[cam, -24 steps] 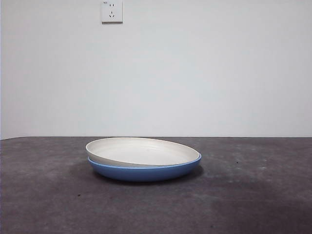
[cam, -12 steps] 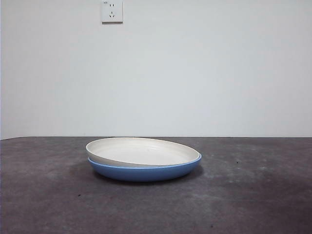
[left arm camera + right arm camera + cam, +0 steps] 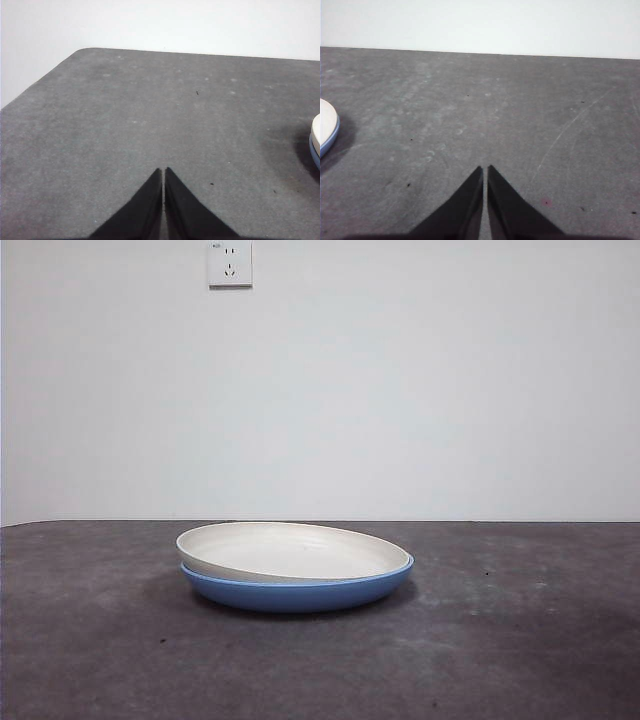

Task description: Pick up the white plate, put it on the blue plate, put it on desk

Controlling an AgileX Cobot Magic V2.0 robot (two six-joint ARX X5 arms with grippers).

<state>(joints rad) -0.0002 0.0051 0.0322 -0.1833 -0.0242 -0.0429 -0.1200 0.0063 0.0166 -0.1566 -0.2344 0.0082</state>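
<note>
White wall w/ a power socket (image 3: 229, 263) behind the desk (image 3: 520, 640). White plate (image 3: 290, 552) sits nested on the blue plate (image 3: 300, 593), slightly tilted, mid-desk. Left gripper (image 3: 163, 172) & right gripper (image 3: 485, 170): jaws pressed together, holding nothing, both over bare desk well apart from the plates.

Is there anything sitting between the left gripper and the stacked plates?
No. In the left wrist view, only bare desk lies between the shut left gripper and the white plate on the blue plate.
</note>
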